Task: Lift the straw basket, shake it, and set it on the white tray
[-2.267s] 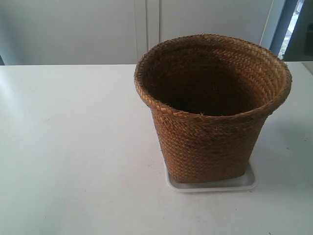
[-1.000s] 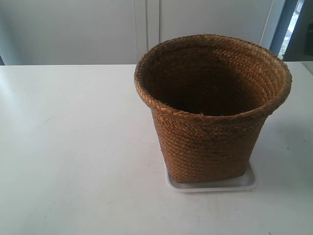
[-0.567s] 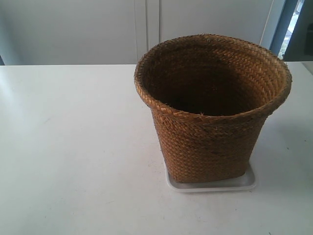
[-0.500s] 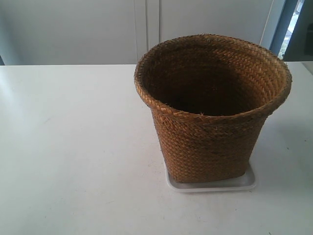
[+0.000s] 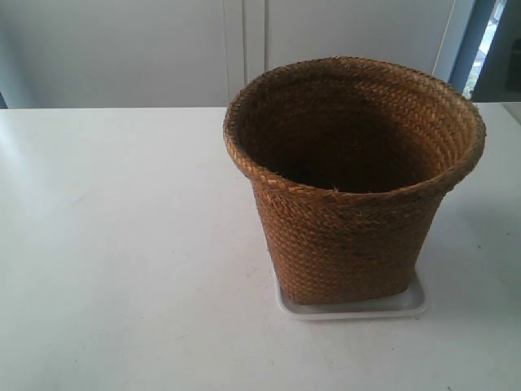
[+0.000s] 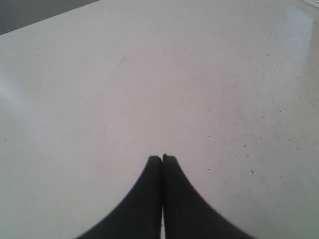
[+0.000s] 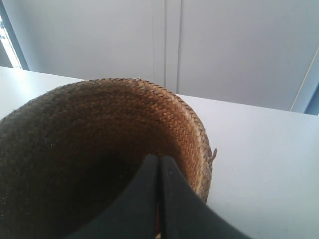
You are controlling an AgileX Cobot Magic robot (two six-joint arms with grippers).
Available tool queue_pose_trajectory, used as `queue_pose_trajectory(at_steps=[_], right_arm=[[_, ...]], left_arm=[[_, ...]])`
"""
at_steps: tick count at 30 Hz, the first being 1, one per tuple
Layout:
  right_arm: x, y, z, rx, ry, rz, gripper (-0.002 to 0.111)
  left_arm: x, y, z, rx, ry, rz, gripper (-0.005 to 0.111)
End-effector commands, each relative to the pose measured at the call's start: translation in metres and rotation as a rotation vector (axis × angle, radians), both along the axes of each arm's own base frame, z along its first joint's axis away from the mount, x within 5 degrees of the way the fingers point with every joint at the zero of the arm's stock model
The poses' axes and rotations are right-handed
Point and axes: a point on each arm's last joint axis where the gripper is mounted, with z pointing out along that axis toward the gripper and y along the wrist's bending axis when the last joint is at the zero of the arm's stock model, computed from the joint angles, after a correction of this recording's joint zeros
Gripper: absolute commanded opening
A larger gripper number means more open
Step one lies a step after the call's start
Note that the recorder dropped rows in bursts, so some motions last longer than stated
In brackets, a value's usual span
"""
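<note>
**Straw basket being borne upright on the white tray**

The tall brown braided-straw basket (image 5: 350,236) with the round flared rim is being carried upright by the flat glossy white plastic tray (image 5: 413,303). Its squarish base is being seated inside the low rim, and a strip of tray is being shown at the front and side. Both are being supported by the white table (image 5: 122,244), towards the exterior view's right. The left gripper (image 6: 162,158) is being held over bare tabletop, its black jaws pressed together with nothing between them. The right gripper (image 7: 159,158) is likewise being held fully closed and empty, its tips being seen against the basket's dark inside, just beside the rim.
</note>
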Motion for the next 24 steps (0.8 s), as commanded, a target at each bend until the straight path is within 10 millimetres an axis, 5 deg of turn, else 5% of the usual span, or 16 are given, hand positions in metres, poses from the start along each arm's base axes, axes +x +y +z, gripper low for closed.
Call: queue_pose_trajectory(at_steps=[1,13,24], right_arm=[[-0.001,-0.002,0.000,-0.008,-0.005,-0.009,0.000],[-0.054,-0.011,0.015,-0.068,-0.160,-0.052,0.000],[-0.067,-0.024,-0.087,-0.047,-0.132,-0.184,0.000]], left_arm=[[0.000,0.000,-0.001,0.005,0.001,0.003,0.000],[0.000,0.000,-0.001,0.005,0.001,0.003,0.000],[0.000,0.000,-0.001,0.005,0.001,0.003,0.000]])
